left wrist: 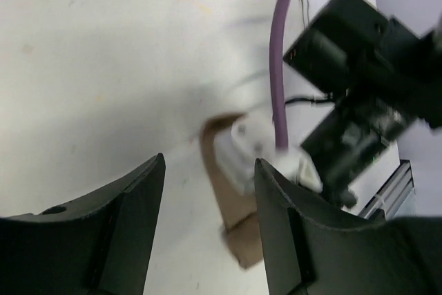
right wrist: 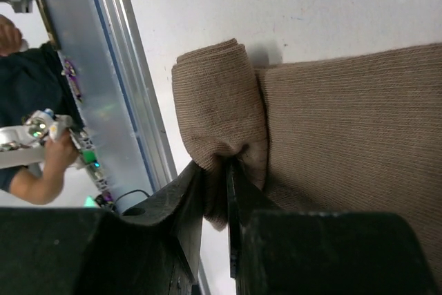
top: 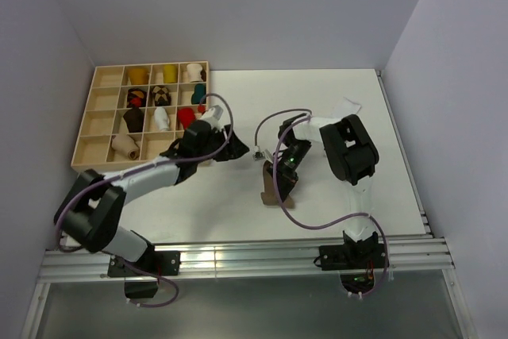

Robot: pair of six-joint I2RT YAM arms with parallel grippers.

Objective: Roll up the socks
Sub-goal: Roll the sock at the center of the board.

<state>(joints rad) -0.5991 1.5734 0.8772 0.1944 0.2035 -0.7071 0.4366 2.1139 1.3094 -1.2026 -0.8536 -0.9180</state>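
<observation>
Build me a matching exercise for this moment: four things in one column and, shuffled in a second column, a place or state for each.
Column one
1. left gripper
2. right gripper
3. brown sock
4. wooden tray

Column two
A. at the far left, divided into compartments
B. pinched shut on knitted fabric
C. jaws apart, nothing between them
D. one end rolled, the rest lying flat

Pairs: 1-C, 2-B, 3-D, 4-A
</observation>
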